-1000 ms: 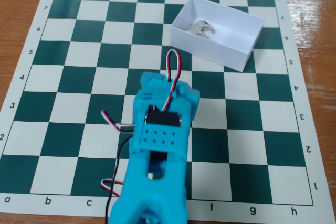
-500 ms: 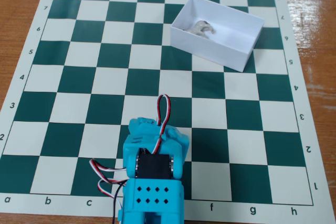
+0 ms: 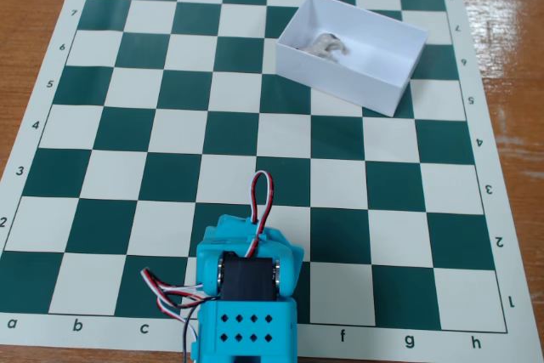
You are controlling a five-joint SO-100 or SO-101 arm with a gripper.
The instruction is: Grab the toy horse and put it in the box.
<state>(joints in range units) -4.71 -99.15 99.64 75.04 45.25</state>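
Observation:
The toy horse (image 3: pixel 326 44), a tiny grey-and-white figurine, lies inside the white open-topped box (image 3: pixel 340 78) near its left end. The box stands at an angle on the far right part of the chessboard. Only the arm's turquoise base and folded body (image 3: pixel 246 295) show at the bottom middle of the fixed view, with red, white and black wires looping out. The gripper's fingers are not visible in this view.
A green-and-white paper chessboard mat (image 3: pixel 170 125) covers most of a wooden table (image 3: pixel 34 6). The mat's edges carry letters and numbers. Nothing else stands on the squares.

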